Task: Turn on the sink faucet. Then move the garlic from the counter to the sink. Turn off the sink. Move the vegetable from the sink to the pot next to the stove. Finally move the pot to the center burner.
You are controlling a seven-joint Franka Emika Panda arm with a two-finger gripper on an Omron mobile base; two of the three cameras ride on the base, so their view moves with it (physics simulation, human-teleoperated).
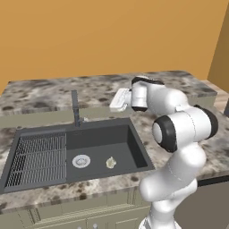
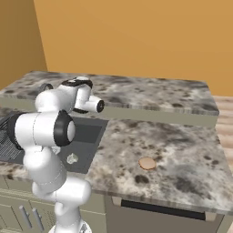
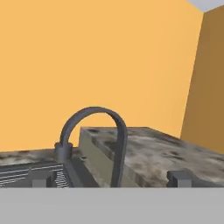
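Note:
The garlic (image 1: 110, 162), a small pale bulb, lies on the floor of the sink (image 1: 139, 150) just right of the round drain (image 1: 81, 161); it also shows as the garlic (image 2: 71, 158) beside my arm. The dark faucet (image 1: 75, 107) stands behind the basin. My gripper (image 1: 117, 100) hovers above the sink's back right corner, pointing left at the faucet from well to its right. Along the hand, the faucet (image 3: 94, 113) arches just ahead between the wide-apart fingertips (image 3: 179, 177), so the gripper (image 3: 110, 178) is open and holds nothing. The pot and the stove are out of view.
A wire rack (image 1: 38, 156) covers the sink's left half. The granite counter (image 2: 173, 145) stretches right of the sink with a small round tan disc (image 2: 147, 163) on it. A raised counter ledge (image 1: 44, 91) runs behind the faucet below the orange wall.

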